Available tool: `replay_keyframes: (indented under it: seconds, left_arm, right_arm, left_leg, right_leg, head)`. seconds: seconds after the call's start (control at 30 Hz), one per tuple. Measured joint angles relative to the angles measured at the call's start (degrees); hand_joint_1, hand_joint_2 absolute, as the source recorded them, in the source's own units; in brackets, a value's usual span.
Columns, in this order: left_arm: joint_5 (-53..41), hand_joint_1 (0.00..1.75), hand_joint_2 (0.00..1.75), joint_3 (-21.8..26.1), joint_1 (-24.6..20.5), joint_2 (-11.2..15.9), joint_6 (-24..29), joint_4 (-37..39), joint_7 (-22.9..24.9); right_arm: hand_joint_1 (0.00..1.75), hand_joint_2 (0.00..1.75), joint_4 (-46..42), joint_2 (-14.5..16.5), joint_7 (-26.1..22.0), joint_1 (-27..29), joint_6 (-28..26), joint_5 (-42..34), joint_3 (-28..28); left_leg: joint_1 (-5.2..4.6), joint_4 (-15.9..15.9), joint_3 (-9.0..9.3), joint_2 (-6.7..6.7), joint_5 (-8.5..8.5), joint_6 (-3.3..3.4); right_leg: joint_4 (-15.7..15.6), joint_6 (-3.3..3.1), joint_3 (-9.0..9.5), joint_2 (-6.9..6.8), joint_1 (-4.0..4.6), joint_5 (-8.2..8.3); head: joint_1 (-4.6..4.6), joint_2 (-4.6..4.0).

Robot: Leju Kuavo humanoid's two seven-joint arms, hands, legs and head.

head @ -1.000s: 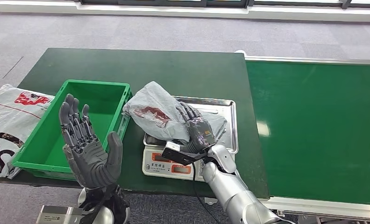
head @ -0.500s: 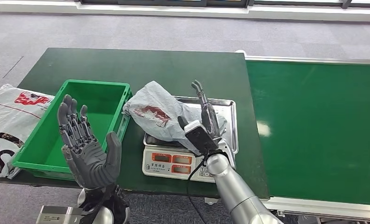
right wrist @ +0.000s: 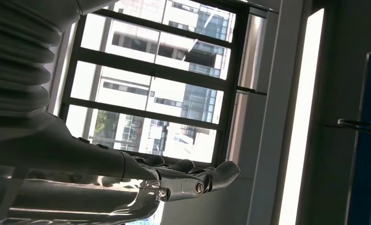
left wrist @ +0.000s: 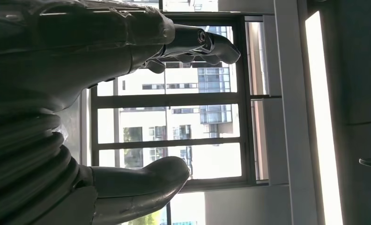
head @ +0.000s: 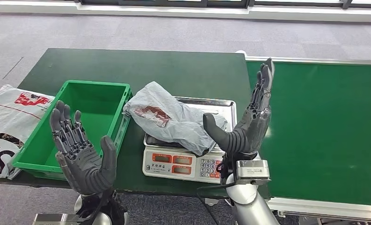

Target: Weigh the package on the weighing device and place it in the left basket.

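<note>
Package (head: pixel 172 119) lies on scale (head: pixel 189 161); both hands, left (head: pixel 80 152) and right (head: pixel 247 124), hover empty, fingers apart; let the reading settle, then grip mid-bag

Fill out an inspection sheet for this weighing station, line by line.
Surface: dark green table; green conveyor belt beside it.
Job's things: grey package lies on the scale, overhanging its steel tray toward the green basket, which holds nothing.
Clutter: white printed bag lies off the basket's outer side.
Hands: left hand is raised, palm up, fingers apart, holding nothing; right hand is upright beside the scale, fingers apart, holding nothing.
Cables: black cable at the right wrist.
Surroundings: grey carpet floor; wrist views show windows and buildings.
</note>
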Motion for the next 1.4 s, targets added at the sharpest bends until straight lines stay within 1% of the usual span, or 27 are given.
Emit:
replay_keyframes:
  seconds: [0.07, 0.13, 0.2, 0.27, 0.37, 0.53, 0.83, 0.87, 0.9, 0.93, 1.0, 1.03, 1.07, 1.1, 1.17, 1.23, 1.4]
  left_arm:
    - [-0.1, 0.0, 1.75, 0.0, 0.0, 0.0, 0.0, 0.0, 0.0]
    - [-0.2, 0.0, 1.75, 0.0, 0.1, 0.0, 0.0, 0.0, 0.0]
    - [-0.4, 0.0, 1.75, 0.0, 0.1, -0.1, 0.0, 0.0, 0.0]
    - [-0.6, 0.0, 1.75, 0.0, 0.2, -0.1, 0.0, 0.1, 0.0]
    - [-0.6, 0.0, 1.75, 0.0, 0.3, -0.4, -0.2, 0.5, 0.0]
    - [-0.9, 0.0, 1.75, 0.1, 0.5, -0.6, -0.2, 0.9, 0.0]
    - [-1.6, 0.0, 1.75, 0.1, 0.8, -1.0, -0.2, 0.9, 0.0]
    - [-1.7, 0.0, 1.75, 0.1, 0.9, -1.1, -0.1, 0.9, 0.0]
    - [-1.9, 0.0, 1.75, 0.1, 1.0, -1.1, 0.0, 0.8, 0.0]
    - [-2.0, 0.0, 1.75, 0.1, 1.1, -1.1, 0.2, 0.8, 0.0]
    - [-2.0, 0.0, 1.75, 0.1, 1.5, -1.1, 0.7, 0.7, 0.0]
    - [-2.0, 0.0, 1.75, 0.1, 1.7, -1.1, 0.8, 0.6, 0.0]
    - [-2.0, 0.0, 1.75, 0.1, 1.8, -1.1, 0.9, 0.5, 0.0]
    - [-2.0, 0.0, 1.75, 0.1, 1.9, -1.1, 1.0, 0.5, 0.0]
    - [-2.0, 0.0, 1.75, 0.1, 2.1, -1.1, 1.0, 0.5, 0.0]
    - [-2.0, 0.0, 1.75, 0.1, 2.2, -1.1, 1.0, 0.5, 0.0]
    - [-1.9, 0.0, 1.75, 0.1, 2.2, -1.1, 1.0, 0.5, 0.0]
  right_arm:
    - [0.0, 1.75, -1.2, -0.3, 0.0, 0.4, -2.2, 0.2, 0.0]
    - [0.0, 1.75, -2.1, -0.4, 0.0, 0.7, -6.3, 1.1, 0.0]
    - [0.0, 1.75, -2.9, -0.4, 0.0, 1.2, -10.1, 3.3, -0.4]
    - [0.0, 1.75, -4.2, 0.0, 0.0, 2.2, -11.7, 6.5, -1.6]
    - [0.0, 1.75, -6.0, 1.4, 0.0, 3.4, -12.2, 9.2, -3.8]
    - [0.0, 1.75, -6.4, 2.1, 0.0, 3.5, -12.3, 8.7, -5.7]
    - [0.0, 1.75, -1.3, 3.1, 0.7, 2.7, -12.3, 8.8, -8.7]
    - [0.0, 1.75, 0.7, 3.2, 2.1, 2.1, -12.3, 10.6, -9.4]
    - [0.0, 1.75, 3.6, 3.5, 4.4, 1.4, -12.3, 14.0, -10.4]
    - [0.0, 1.75, 6.8, 3.8, 7.5, 0.5, -12.3, 18.8, -11.9]
    - [0.0, 1.75, 13.4, 4.5, 13.7, -1.1, -12.3, 31.6, -16.2]
    - [0.0, 1.75, 16.5, 4.9, 15.4, -1.7, -12.3, 37.2, -18.6]
    - [0.0, 1.75, 19.4, 5.4, 16.1, -2.2, -12.3, 41.8, -21.2]
    - [0.0, 1.75, 22.0, 5.9, 15.9, -2.7, -12.3, 44.8, -23.8]
    - [0.0, 1.75, 25.7, 7.0, 15.2, -3.5, -12.3, 47.5, -28.1]
    - [0.0, 1.75, 28.1, 7.9, 15.0, -4.0, -12.3, 48.6, -31.3]
    - [0.0, 1.75, 31.0, 9.3, 15.7, -4.2, -12.3, 49.4, -35.7]
  left_leg:
    - [0.0, 0.0, 0.01, 0.0, 0.01, 0.0]
    - [0.0, 0.0, 0.01, 0.0, 0.02, -0.01]
    - [0.0, 0.0, 0.02, 0.0, 0.03, -0.01]
    - [0.0, 0.0, 0.01, -0.01, 0.02, -0.01]
    - [0.0, 0.0, 0.01, -0.01, 0.01, -0.01]
    - [0.0, 0.0, -0.01, -0.01, 0.0, 0.0]
    - [0.0, 0.0, 0.01, -0.01, 0.02, 0.01]
    - [0.0, 0.0, 0.02, -0.01, 0.01, 0.0]
    - [0.0, 0.0, 0.04, 0.0, 0.01, 0.0]
    - [0.0, 0.0, 0.06, 0.0, 0.01, 0.0]
    - [0.0, 0.0, 0.05, -0.09, 0.04, 0.03]
    - [0.0, 0.0, 0.03, -0.16, 0.06, 0.04]
    - [0.0, 0.0, 0.01, -0.22, 0.07, 0.05]
    - [0.0, 0.0, 0.0, -0.25, 0.08, 0.04]
    - [0.0, 0.0, 0.0, -0.25, 0.08, 0.04]
    - [0.0, 0.0, 0.0, -0.25, 0.08, 0.03]
    - [0.0, 0.0, -0.02, -0.24, 0.06, 0.03]
  right_leg:
    - [0.0, 0.0, 0.02, -0.01, 0.0, 0.01]
    - [0.0, 0.01, 0.02, -0.01, 0.0, 0.02]
    - [0.0, 0.01, 0.02, -0.01, 0.0, 0.02]
    - [0.0, 0.01, 0.02, -0.01, -0.01, 0.02]
    - [0.0, 0.01, 0.02, -0.01, 0.0, 0.02]
    - [0.0, 0.01, 0.03, -0.01, 0.0, 0.01]
    - [0.0, 0.02, 0.07, -0.04, 0.0, 0.02]
    - [0.0, 0.02, 0.07, -0.02, 0.0, 0.02]
    - [0.0, 0.02, 0.07, -0.01, 0.0, 0.02]
    - [0.0, 0.02, 0.08, -0.01, 0.0, 0.02]
    - [0.0, 0.02, 0.11, -0.12, 0.0, 0.02]
    - [0.0, 0.02, 0.13, -0.2, 0.0, 0.02]
    - [0.0, 0.03, 0.14, -0.26, 0.0, 0.02]
    - [0.0, 0.03, 0.14, -0.29, 0.0, 0.02]
    - [0.0, 0.03, 0.14, -0.28, 0.0, 0.02]
    - [0.0, 0.03, 0.13, -0.28, 0.0, 0.02]
    - [0.0, 0.01, 0.08, -0.26, 0.0, 0.0]
  head:
    - [0.0, 0.01]
    - [0.0, 0.01]
    - [0.0, 0.01]
    - [0.0, 0.0]
    - [0.0, 0.0]
    - [0.0, 0.01]
    - [-0.01, 0.0]
    - [-0.01, 0.0]
    - [-0.01, 0.0]
    - [-0.02, 0.0]
    - [-0.01, 0.0]
    - [-0.01, 0.0]
    - [-0.01, 0.0]
    - [-0.01, 0.0]
    - [-0.01, 0.01]
    - [0.0, 0.01]
    - [0.0, 0.01]
